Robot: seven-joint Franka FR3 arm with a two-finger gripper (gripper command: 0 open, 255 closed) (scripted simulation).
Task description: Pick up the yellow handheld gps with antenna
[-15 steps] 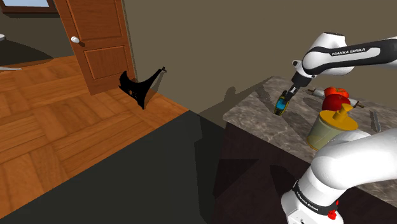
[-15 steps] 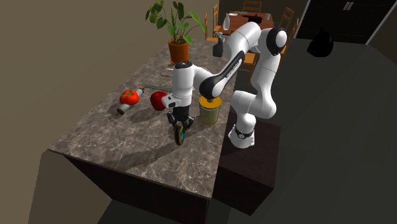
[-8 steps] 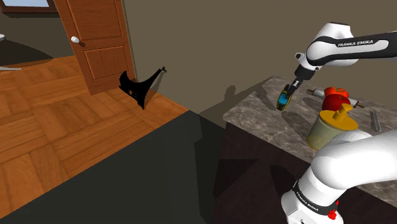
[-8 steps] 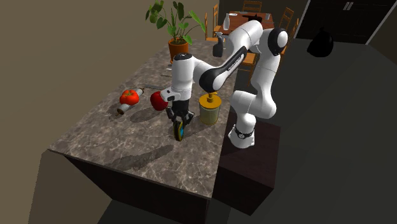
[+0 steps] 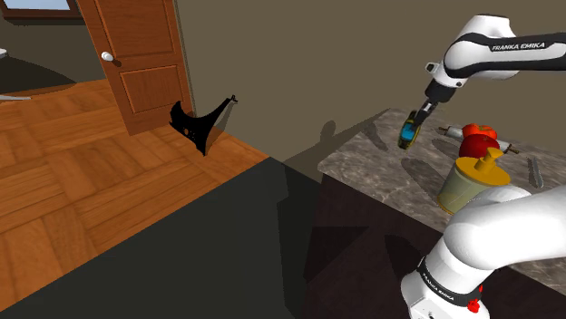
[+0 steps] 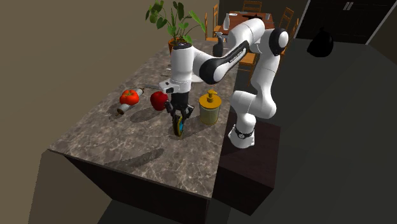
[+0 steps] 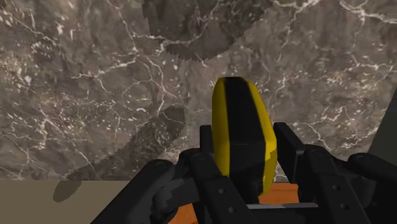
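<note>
The yellow and black handheld gps (image 7: pixel 243 130) is clasped between my black fingers (image 7: pixel 203 162), which are shut on it. In the shoulder view the gps (image 5: pixel 407 133) hangs from my gripper (image 5: pixel 414 125) in the air above the marble counter (image 5: pixel 381 161). From the second exterior view the gps (image 6: pixel 181 125) dangles below my gripper (image 6: pixel 179 116), clear of the counter top (image 6: pixel 127 143), with its shadow on the stone beneath. Its antenna is not distinguishable.
A yellow-lidded jar (image 6: pixel 209 107) stands close beside the gripper. A red apple (image 6: pixel 158 100), a tomato (image 6: pixel 130 96) and a rolling pin (image 6: pixel 123 109) lie farther along the counter. A potted plant (image 6: pixel 176 28) and spray bottle (image 6: pixel 219 44) stand at the far end.
The arm has risen over the last second, lifting the gps higher above the counter; the grip on it is unchanged.
</note>
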